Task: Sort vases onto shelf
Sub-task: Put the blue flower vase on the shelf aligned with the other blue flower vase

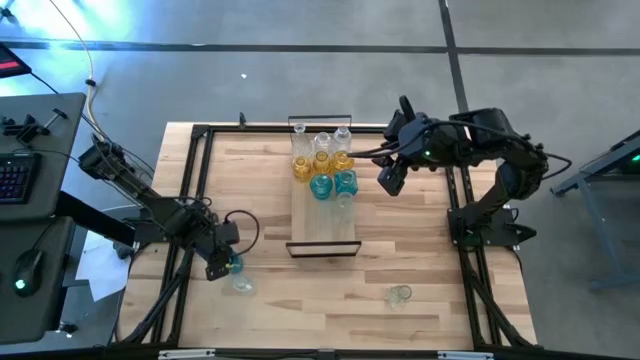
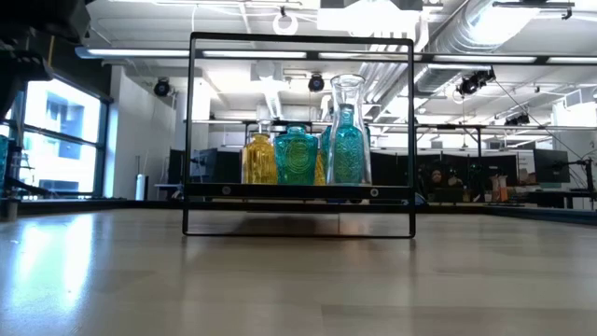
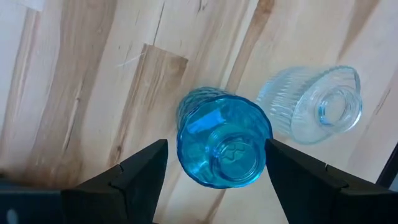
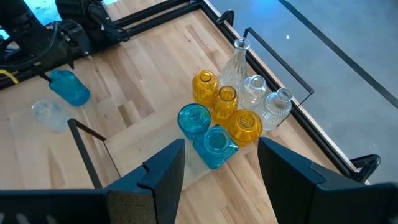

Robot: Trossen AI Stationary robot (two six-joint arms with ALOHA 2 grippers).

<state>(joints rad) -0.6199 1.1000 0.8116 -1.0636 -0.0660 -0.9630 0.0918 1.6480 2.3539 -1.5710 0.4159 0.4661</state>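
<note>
From above, the left gripper (image 1: 222, 262) stands open astride a blue vase (image 1: 235, 264) well off the shelf (image 1: 323, 225), beside a clear vase (image 1: 243, 284); its wrist camera shows a gap at the left finger only. The right gripper (image 1: 390, 178), open and empty, hovers beside the shelf, whose vases overlap at table level.

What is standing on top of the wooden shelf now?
On the shelf, nine vases cluster at one end: four clear, three amber, two teal. The rest of the board is bare. Whether they touch is unclear.
</note>
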